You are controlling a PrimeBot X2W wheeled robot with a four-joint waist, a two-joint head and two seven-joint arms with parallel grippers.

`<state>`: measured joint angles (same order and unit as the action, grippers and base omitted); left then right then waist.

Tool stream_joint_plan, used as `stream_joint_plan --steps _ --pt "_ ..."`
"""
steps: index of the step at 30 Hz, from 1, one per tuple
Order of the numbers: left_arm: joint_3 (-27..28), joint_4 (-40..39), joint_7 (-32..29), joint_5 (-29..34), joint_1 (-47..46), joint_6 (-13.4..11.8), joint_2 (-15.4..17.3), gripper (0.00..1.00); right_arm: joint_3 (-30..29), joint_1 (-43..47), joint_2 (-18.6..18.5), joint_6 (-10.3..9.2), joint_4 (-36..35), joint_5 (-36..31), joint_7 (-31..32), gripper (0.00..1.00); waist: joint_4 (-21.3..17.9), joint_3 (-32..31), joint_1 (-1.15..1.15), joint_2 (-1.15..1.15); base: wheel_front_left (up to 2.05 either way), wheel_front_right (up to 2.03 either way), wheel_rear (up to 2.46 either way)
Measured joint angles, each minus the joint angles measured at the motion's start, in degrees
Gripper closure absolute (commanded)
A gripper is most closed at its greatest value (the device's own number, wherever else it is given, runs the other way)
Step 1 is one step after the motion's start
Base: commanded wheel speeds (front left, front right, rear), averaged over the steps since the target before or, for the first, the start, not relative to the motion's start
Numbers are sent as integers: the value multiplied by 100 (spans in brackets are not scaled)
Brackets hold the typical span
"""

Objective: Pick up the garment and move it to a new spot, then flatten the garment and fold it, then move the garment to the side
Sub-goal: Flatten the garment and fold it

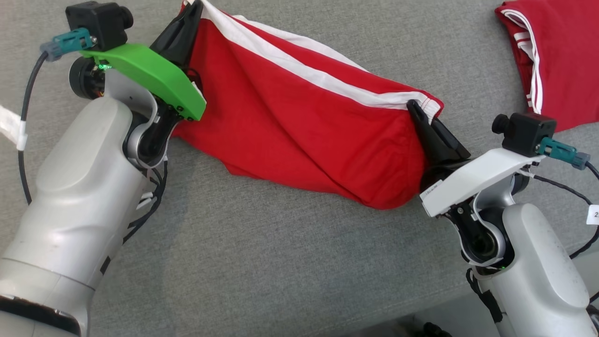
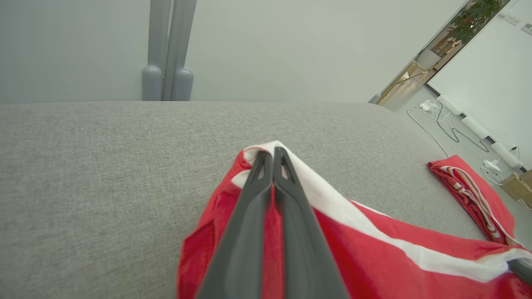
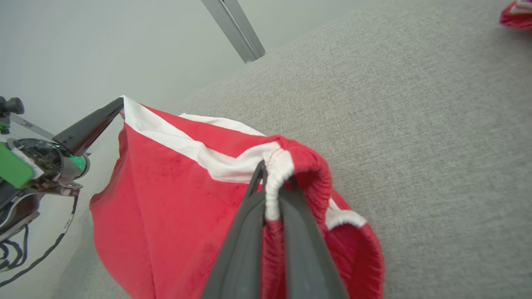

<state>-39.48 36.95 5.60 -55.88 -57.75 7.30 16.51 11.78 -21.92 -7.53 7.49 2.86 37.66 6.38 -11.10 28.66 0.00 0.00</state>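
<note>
Left fingers [image 1: 180,32], right fingers [image 1: 433,135] (clamped) well apart; garment [image 1: 290,121] stretched between

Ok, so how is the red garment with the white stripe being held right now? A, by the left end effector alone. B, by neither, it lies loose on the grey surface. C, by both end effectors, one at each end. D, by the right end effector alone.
C: the left end effector is shut on one end of the red garment and the right end effector on the other.
</note>
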Motion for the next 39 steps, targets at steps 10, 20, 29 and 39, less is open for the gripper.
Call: stream_joint_plan --steps 10,20,29,39 --pt "-309 935 246 320 -403 0 -137 0 85 -124 168 0 349 -16 -298 0 -130 110 0 0 0 0 0" --pt "-610 1344 664 572 -162 0 -213 0 -96 588 -15 0 158 -658 -345 0 -70 -233 0 0 0 0 0" --pt "-739 1469 643 572 502 -55 -23 0 -332 1433 57 0 -377 -1422 -504 0 -69 -681 0 0 0 0 0" --pt "-734 1719 169 427 600 -330 51 0 -465 1689 229 0 -563 -2997 -1481 0 -308 -750 0 0 0 0 0"
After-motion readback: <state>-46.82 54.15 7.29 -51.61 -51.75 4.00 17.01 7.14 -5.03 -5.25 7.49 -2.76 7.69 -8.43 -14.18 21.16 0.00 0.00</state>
